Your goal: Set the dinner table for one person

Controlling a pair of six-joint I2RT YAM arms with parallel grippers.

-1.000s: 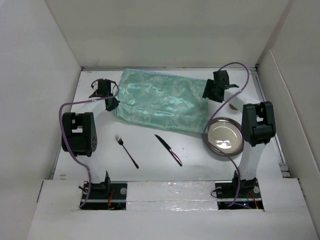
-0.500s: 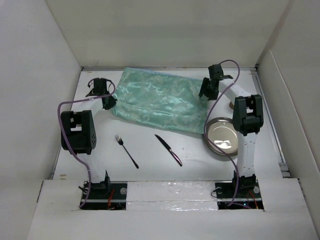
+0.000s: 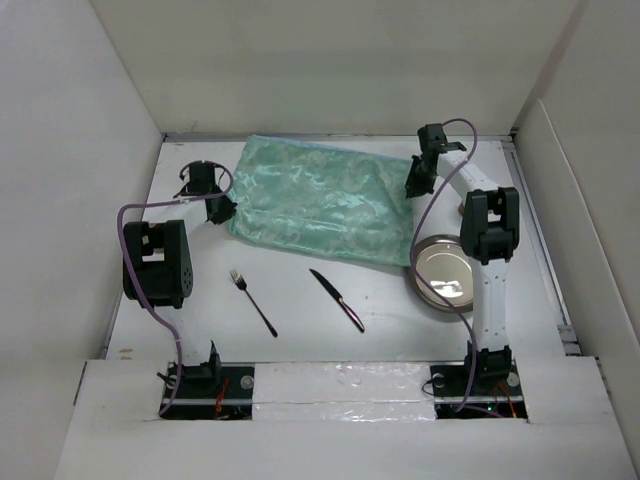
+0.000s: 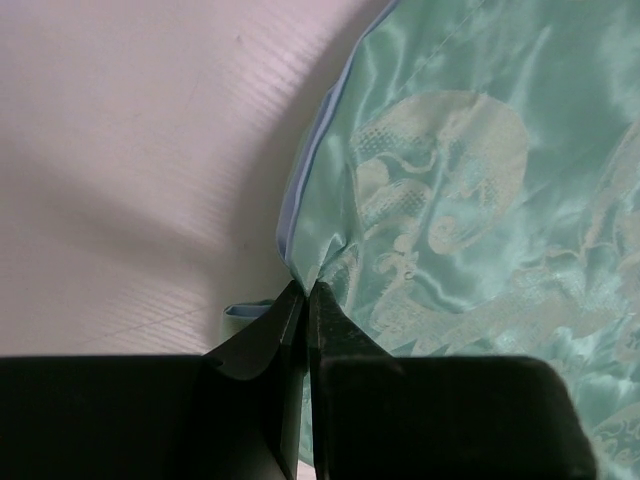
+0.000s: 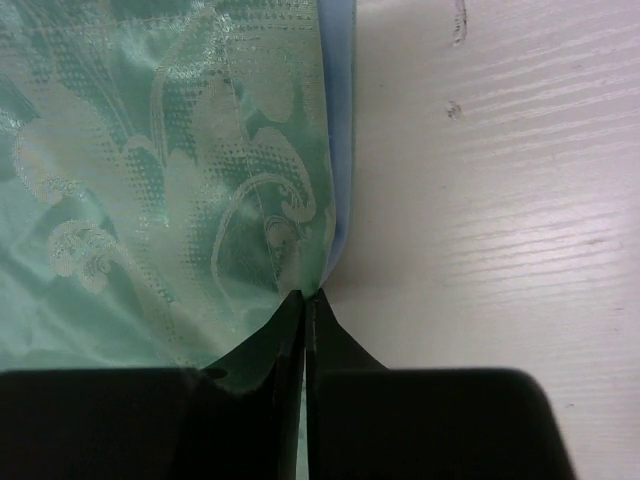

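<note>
Left gripper (image 4: 305, 290) and right gripper (image 5: 303, 295) are pinched shut on the placemat (image 3: 320, 205) at its 9 and 3 o'clock hems, 12 o'clock side of the dinner table (image 3: 310, 335); it looks floppy and slick, so hems seem right.

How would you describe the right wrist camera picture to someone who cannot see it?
The right gripper, black, is pinched shut on the blue-trimmed edge of a shiny green patterned placemat filling the left half; the bare white dinner table fills the right.
</note>
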